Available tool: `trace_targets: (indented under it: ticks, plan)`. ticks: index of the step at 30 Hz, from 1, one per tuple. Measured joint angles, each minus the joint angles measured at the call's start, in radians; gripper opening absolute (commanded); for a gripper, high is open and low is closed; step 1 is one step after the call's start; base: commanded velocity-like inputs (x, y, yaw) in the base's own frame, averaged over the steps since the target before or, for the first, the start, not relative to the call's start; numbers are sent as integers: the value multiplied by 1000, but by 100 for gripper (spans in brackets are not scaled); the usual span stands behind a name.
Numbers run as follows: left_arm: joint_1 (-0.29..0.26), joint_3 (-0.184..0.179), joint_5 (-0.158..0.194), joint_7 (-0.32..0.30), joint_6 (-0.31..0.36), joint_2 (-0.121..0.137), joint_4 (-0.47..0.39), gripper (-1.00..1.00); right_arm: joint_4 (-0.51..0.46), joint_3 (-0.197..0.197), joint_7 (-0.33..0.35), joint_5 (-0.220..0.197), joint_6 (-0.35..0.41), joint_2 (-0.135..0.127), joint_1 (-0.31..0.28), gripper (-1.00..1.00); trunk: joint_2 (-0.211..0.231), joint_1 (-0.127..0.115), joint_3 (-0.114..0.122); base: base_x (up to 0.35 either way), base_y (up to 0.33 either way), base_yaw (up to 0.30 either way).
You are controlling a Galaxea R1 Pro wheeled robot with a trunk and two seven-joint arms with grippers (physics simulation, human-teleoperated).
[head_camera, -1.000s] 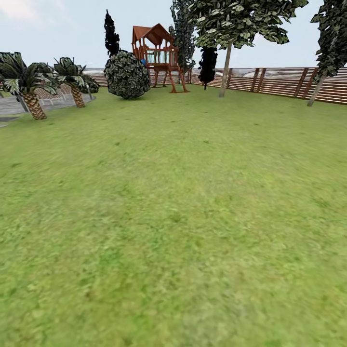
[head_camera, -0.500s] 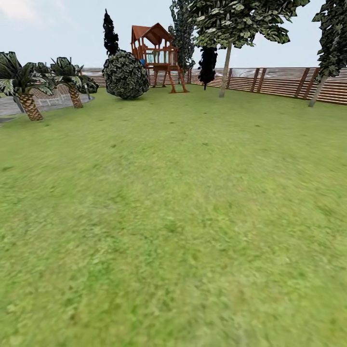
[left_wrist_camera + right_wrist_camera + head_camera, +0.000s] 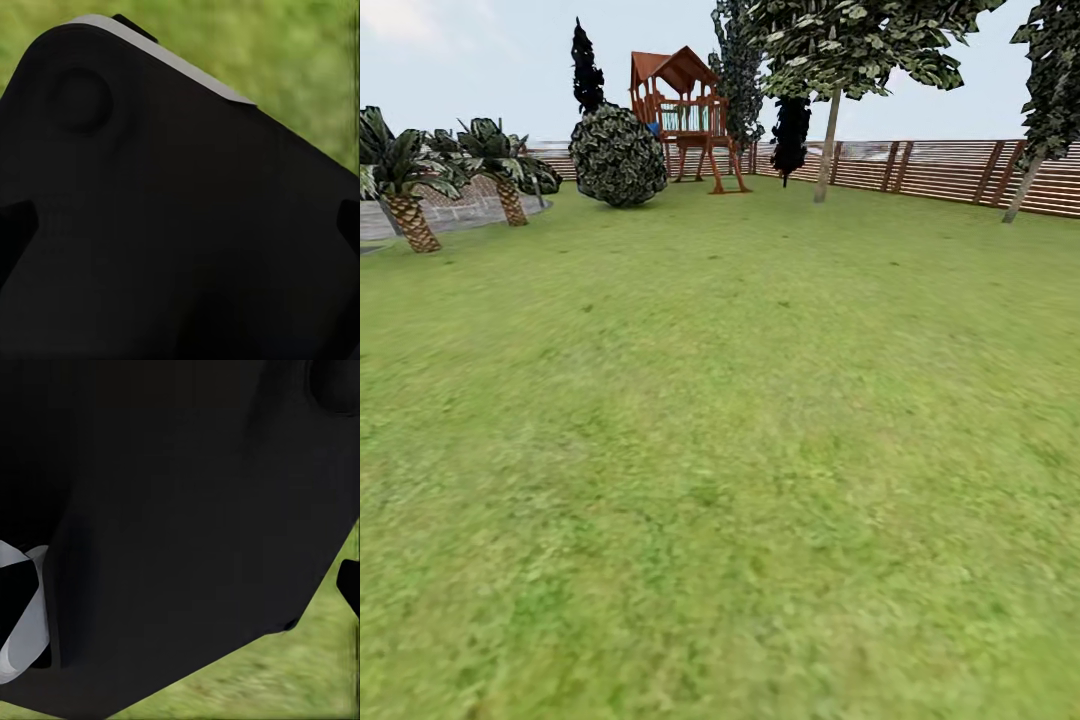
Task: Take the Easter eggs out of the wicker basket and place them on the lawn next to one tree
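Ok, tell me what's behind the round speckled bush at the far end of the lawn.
Behind the round speckled bush rise a thin black-leaved tree and the brown slatted fence; the bush covers their lower parts.

The wide stretch of short lawn (image 3: 720,450) is bright green, mottled with duller olive patches. At upper right, the slatted wooden fence (image 3: 950,170) is brown. The smooth-trunked tree (image 3: 828,140) has a pale grey-brown trunk and dark foliage speckled pale green-white. The wooden play tower (image 3: 685,110) is reddish-brown. At upper left, scaly-trunked palms (image 3: 405,200) show tan-brown trunks.
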Motion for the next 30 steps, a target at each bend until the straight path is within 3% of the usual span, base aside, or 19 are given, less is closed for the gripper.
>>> trace_targets:
  ticks: [30]
  plan:
    - [0, 0, 0, 0, 0, 0, 0, 100, 0, 0, 0, 0, 0, 0, 0, 100, 0, 0, 0, 333, -123, 0]
